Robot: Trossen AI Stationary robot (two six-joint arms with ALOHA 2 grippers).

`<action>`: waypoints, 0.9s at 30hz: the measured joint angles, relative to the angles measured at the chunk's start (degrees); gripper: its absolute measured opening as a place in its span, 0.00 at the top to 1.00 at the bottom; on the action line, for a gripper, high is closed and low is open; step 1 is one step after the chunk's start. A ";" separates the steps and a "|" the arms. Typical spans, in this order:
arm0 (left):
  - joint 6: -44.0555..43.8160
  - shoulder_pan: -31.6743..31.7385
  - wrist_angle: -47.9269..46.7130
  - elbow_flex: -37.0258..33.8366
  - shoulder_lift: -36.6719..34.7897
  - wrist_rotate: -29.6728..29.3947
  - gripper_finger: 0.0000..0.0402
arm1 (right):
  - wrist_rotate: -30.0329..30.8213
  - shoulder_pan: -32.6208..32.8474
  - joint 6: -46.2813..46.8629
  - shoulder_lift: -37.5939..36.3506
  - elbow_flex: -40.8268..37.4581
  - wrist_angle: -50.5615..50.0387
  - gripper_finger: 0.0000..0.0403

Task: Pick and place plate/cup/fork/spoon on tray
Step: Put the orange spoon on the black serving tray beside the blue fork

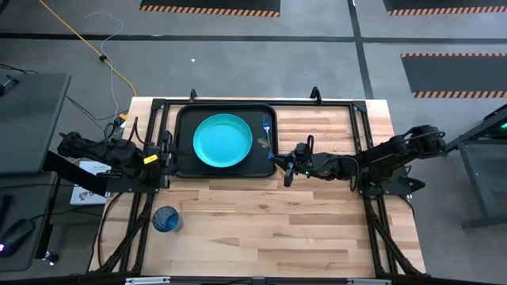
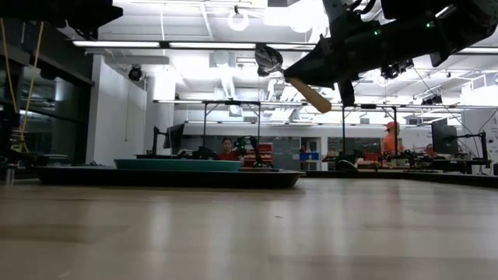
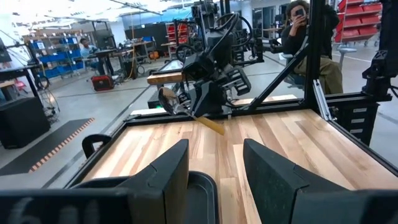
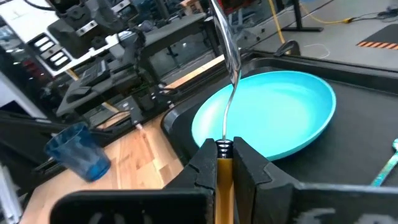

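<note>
A robotics lab or workshop: grey concrete floor [image 1: 444, 32] with hazard-striped mats [image 1: 210, 6], ceiling strip lights [image 2: 117, 43], red parts bins [image 3: 364, 15], more benches [image 2: 405, 162] where people [image 2: 227, 148] sit, and a wooden table [image 1: 261, 222] in black framing.

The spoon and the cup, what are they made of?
The spoon looks like shiny metal in the bowl and neck, which mirror the lights, with a matte tan handle, maybe wood or plastic. The cup looks like see-through blue plastic, though possibly glass.
</note>
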 joint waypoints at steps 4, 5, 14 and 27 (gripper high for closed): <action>-0.27 0.00 -0.01 0.00 0.83 0.01 0.64 | -0.59 0.01 1.03 1.65 0.00 2.43 0.99; -0.27 0.00 0.10 0.00 1.10 -0.01 0.64 | -0.59 -0.04 1.80 2.74 0.01 4.15 0.99; 1.72 -0.01 0.76 0.04 2.35 -0.10 0.64 | -1.72 -6.40 13.57 17.44 5.60 16.70 0.99; -3.75 -0.01 -1.47 0.02 4.06 1.76 0.64 | -21.49 -7.94 1.16 27.12 20.89 15.01 0.97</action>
